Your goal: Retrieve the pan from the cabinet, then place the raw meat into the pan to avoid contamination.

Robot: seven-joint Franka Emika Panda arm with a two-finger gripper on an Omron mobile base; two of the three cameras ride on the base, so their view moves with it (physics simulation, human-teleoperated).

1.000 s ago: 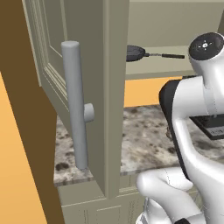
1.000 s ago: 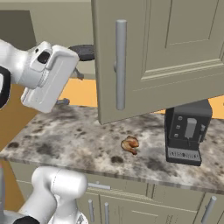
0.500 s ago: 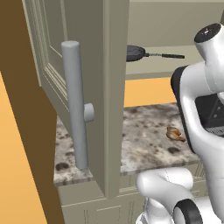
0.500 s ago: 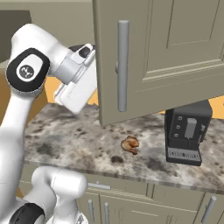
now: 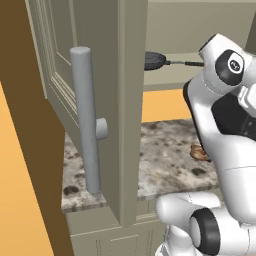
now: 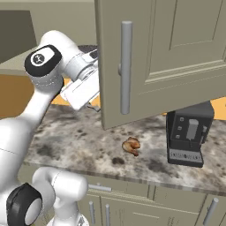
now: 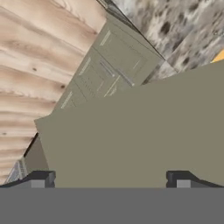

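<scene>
I see the cabinet (image 5: 125,110) door swung open, its long grey bar handle (image 5: 86,120) facing me. Inside, on the shelf, the pan (image 5: 154,60) lies with its thin handle pointing right. The raw meat (image 6: 131,145) lies on the speckled countertop (image 6: 79,141), left of a black coffee machine (image 6: 189,137). My gripper (image 7: 111,177) is spread wide and holds nothing, close against the door's flat face.

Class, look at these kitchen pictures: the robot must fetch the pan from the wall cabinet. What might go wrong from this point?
1. The open cabinet door hangs right beside the arm, so a swing may knock it.
2. The pan sits deep on the shelf, only its thin handle pointing outward, so the open hand may grip poorly.
3. The raw meat lies bare on the counter below, where a dropped pan might hit it.
</scene>
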